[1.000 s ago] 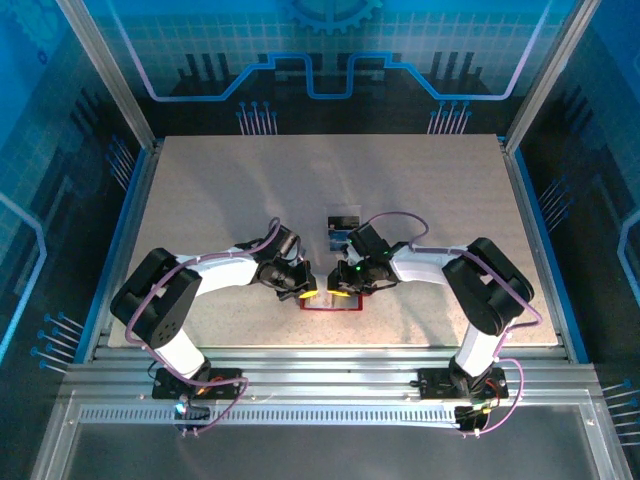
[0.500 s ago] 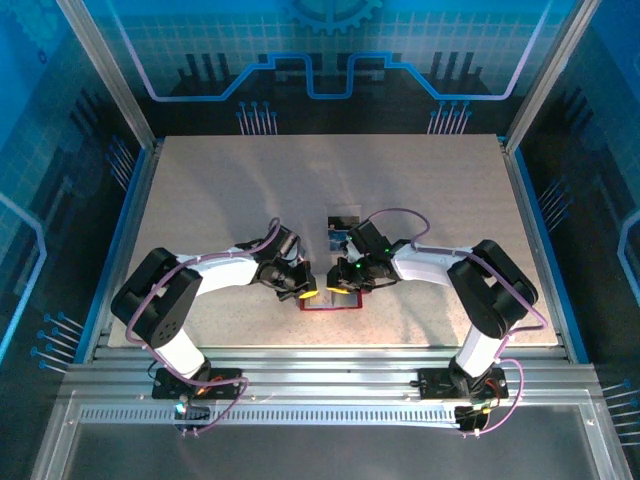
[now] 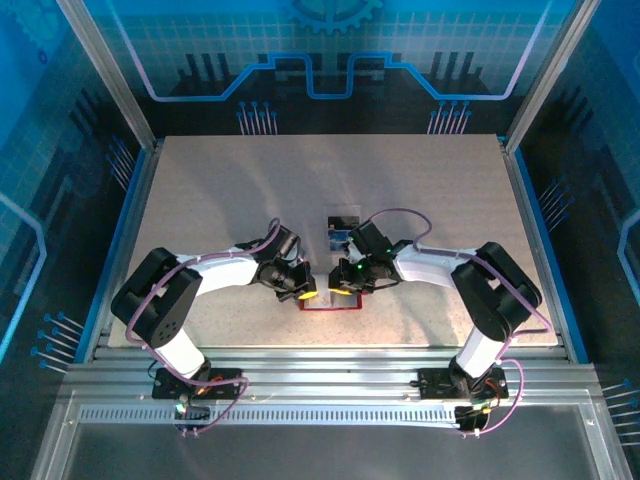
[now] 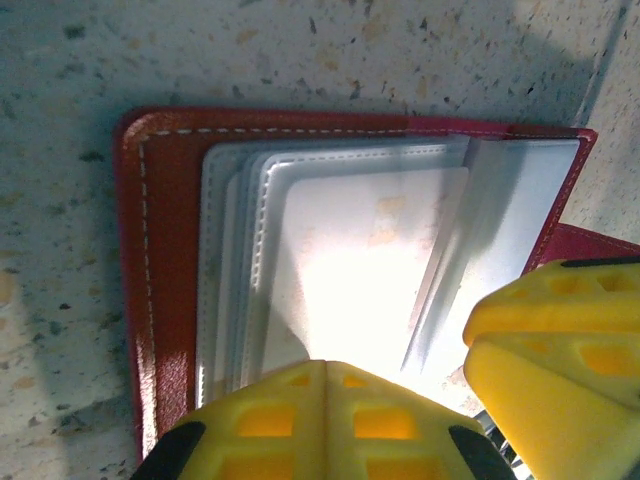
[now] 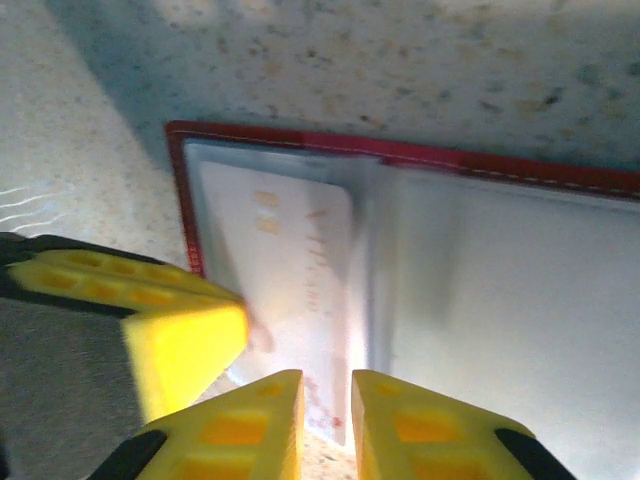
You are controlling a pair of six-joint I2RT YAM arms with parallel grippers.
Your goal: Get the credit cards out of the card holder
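Barely anything moved: my right end effector [image 5: 327, 385] is still part open, at the pale card [image 5: 290, 260] still pocketed in the open card holder [image 4: 165, 250] on the desk [image 3: 200, 200], closed left end effector [image 4: 325, 370] pinning it, so extraction is just starting.

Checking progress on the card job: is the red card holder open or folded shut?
Open. The card holder lies spread on the table, its clear pockets fanned out and a pale card showing among them.

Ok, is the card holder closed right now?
No, the card holder lies open on the table, its clear pockets fanned out.
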